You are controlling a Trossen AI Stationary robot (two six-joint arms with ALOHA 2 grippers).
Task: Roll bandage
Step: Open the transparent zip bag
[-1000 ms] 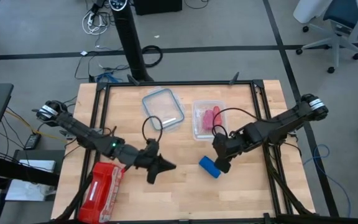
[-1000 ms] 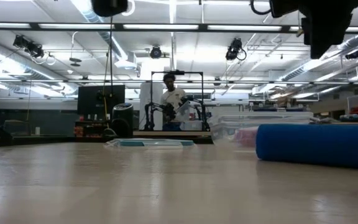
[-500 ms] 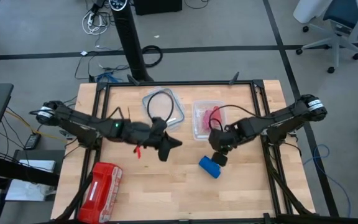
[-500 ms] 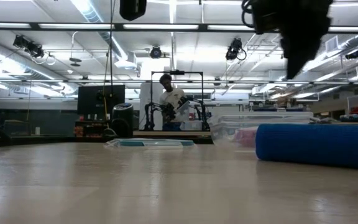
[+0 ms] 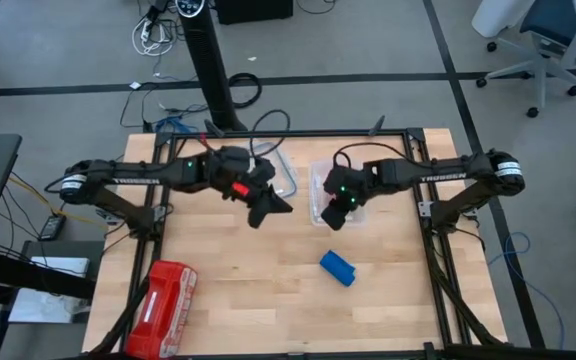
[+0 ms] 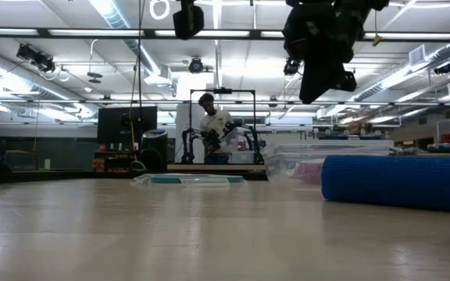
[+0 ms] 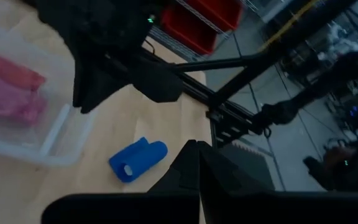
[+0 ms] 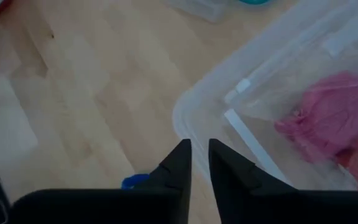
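Note:
The bandage (image 5: 337, 268) is a stubby bright blue roll lying on its side on the wooden table, toward the near right; it also shows in the low view (image 6: 397, 181) and the left wrist view (image 7: 138, 160). No gripper touches it. My left gripper (image 5: 268, 210) hangs shut above the table's middle, left of the bandage and farther back (image 7: 197, 155). My right gripper (image 5: 340, 213) hovers over the near edge of a clear container (image 8: 188, 115), its fingers a narrow gap apart (image 8: 199, 155), nothing between them.
The clear container (image 5: 316, 172) holds pink-red rolls (image 8: 331, 118). A clear lid with a teal rim (image 5: 263, 172) lies left of it at the back. A red plastic-wrapped pack (image 5: 163, 298) lies at the near left. A person stands in the room beyond (image 6: 213, 129).
My right gripper has gone from beside the bandage toward the far edge and now hangs over the container. My left gripper has swung up over the table's middle toward the far side, turning as it went. The bandage has stayed put.

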